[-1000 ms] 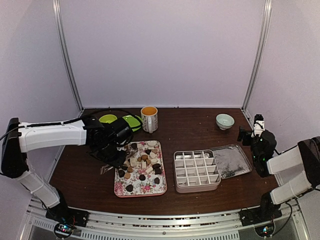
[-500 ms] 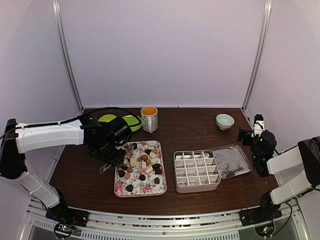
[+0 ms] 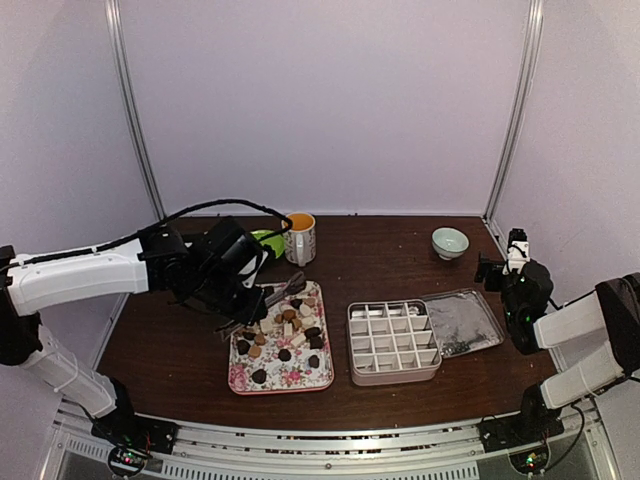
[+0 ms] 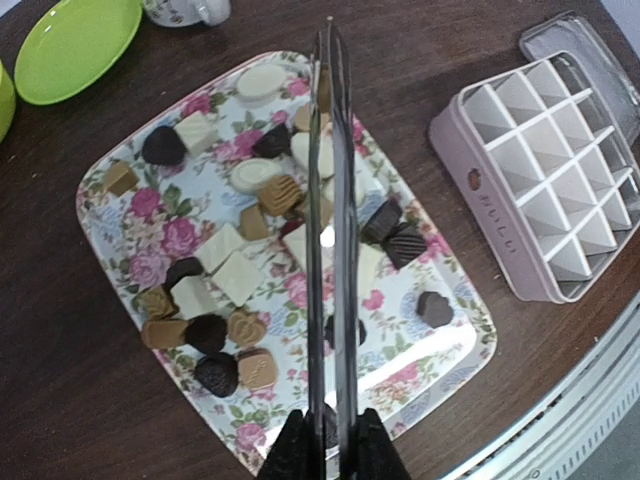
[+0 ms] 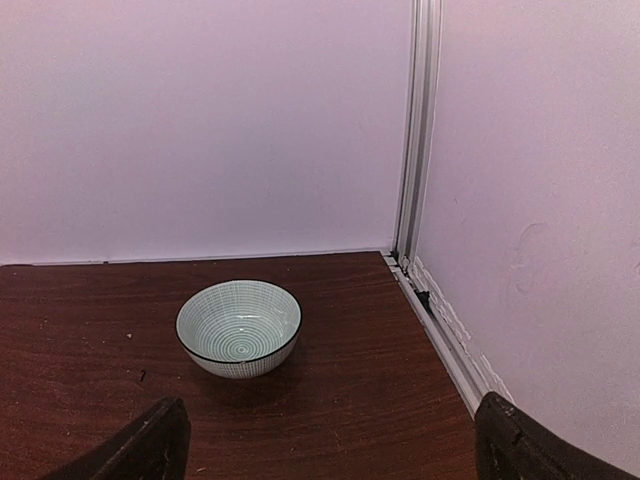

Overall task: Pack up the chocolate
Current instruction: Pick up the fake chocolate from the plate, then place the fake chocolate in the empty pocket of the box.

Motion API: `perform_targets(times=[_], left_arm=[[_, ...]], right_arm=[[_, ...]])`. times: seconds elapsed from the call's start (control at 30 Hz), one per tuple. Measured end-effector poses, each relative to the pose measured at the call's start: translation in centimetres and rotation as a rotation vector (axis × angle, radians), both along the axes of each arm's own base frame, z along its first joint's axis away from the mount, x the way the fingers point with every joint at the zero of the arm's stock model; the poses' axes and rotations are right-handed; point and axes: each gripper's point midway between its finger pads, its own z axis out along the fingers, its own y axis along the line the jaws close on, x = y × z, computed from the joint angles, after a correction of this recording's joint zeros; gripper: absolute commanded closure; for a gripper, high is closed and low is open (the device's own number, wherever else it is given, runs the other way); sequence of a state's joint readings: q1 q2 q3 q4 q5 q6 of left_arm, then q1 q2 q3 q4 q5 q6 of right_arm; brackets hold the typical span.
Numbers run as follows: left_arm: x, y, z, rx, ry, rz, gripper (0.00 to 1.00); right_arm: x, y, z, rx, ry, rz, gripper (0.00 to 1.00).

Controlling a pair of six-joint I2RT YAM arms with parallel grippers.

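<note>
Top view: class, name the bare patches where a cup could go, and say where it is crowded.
Bare wood lies between the mug and the bowl, behind the box, and in a strip along the near edge before the tray and box. Crowded: the tray of chocolates, with the tongs above, and the narrow gap between tray and box.

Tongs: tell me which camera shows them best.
The left wrist view. There the tongs run up the middle of the frame from the left gripper, both metal arms nearly together above the flowered tray. The top external view shows their grey metal tips sticking out from that gripper. The right wrist view shows none of them.
</note>
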State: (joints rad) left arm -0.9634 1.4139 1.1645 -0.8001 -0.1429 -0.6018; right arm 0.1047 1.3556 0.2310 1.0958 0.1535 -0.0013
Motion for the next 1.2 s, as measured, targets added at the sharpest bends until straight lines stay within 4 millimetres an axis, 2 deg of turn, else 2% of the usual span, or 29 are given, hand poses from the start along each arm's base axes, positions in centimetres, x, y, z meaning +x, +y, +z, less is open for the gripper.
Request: perform_targets(times=[0.2,0.5,0.63,0.87,1.2], left_arm=[[-1.4,-4.6,0.8,-0.122,-0.017,-0.107,0.88],[-3.0,-8.5,-1.6,-0.109,0.013,-0.183,0.85],[-3.0,-9.1,-1.8,-0.108,0.012,-0.180,0.85],[-2.6,-10.3,-0.9,-0.138,-0.007,-0.176,0.81],[-2.4,-10.7,-1.7,-0.121,-0.009,-0.154,0.74]], right_arm=[[0.0,0.0,0.0,0.000,0.000,0.000,0.00],[0.0,0.0,0.0,0.000,0.000,0.000,0.00],[0.0,0.0,0.0,0.000,0.000,0.000,0.00],[0.0,0.0,0.0,0.000,0.000,0.000,0.00],[0.0,0.0,0.0,0.000,0.000,0.000,0.00]])
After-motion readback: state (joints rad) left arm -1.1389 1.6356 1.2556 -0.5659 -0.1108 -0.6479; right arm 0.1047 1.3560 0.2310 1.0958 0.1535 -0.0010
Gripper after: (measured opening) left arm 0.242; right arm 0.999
